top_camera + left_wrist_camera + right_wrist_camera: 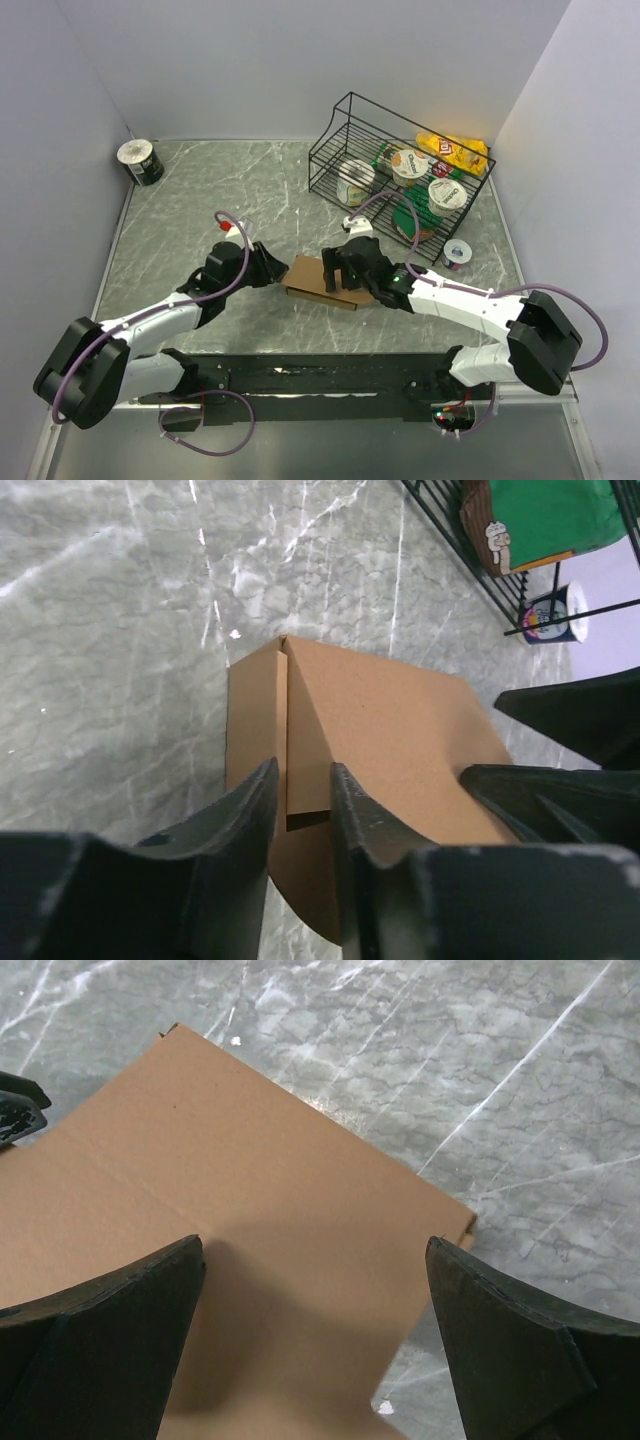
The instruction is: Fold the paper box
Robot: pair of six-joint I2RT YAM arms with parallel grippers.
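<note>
Where the arms meet at mid-table, the paper box (305, 278) lies flat, long axis left to right. The left gripper (300, 785) straddles its left edge, jaws narrow; whether they pinch it is unclear. The right gripper (315, 1260) hovers over it, spread wide and empty. The table (190, 200) stretches left; the wire basket (335, 140) stands beyond, to the right.

Brown paper box (312, 281) mid-table; left end effector (281, 268) at its left edge, right end effector (341, 272) over it.
</note>
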